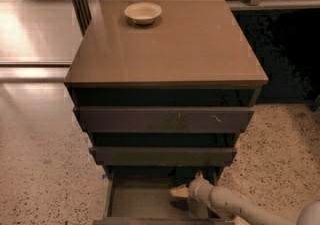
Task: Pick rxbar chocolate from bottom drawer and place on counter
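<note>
The rxbar chocolate, I couldn't pick out for sure; a dark flat patch [182, 204] lay on the floor of the bottom drawer [135, 203], and I judged that was either the bar or my own shadow; it sat just at 6 o'clock of my gripper [179, 192], close under it. The gripper hung inside the open drawer, toward its 3 o'clock side, pale tip pointing to 9 o'clock; spread or pressed together, I couldn't tell. My arm [235, 207] reached in from 4 o'clock. To do this step well, I reckoned I should come down flat and square over the bar, pinch across its narrow width, then lift straight out clear of the drawer above. The counter [190, 44] waited at 12 o'clock, well above; a bowl [143, 12] stood near its far edge, around 11 o'clock.
</note>
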`<action>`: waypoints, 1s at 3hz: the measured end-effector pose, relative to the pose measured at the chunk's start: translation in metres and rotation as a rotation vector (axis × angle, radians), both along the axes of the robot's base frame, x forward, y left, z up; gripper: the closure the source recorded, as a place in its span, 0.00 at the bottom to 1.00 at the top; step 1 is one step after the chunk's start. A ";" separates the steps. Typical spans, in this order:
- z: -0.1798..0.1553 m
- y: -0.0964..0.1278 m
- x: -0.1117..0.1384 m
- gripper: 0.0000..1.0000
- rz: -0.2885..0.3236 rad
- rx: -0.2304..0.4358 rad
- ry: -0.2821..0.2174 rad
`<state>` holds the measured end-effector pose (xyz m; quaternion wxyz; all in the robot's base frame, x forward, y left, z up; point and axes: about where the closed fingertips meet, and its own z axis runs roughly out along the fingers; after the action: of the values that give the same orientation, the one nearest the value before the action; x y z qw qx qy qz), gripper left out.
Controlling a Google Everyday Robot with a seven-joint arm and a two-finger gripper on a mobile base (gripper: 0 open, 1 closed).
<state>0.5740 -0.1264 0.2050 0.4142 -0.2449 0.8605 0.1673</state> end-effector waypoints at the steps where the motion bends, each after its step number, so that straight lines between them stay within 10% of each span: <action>1: 0.000 0.000 0.000 0.00 0.000 0.000 0.000; 3: -0.029 0.016 0.014 0.00 -0.024 -0.038 -0.016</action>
<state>0.5880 -0.1106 0.1760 0.4184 -0.2435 0.8631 0.1441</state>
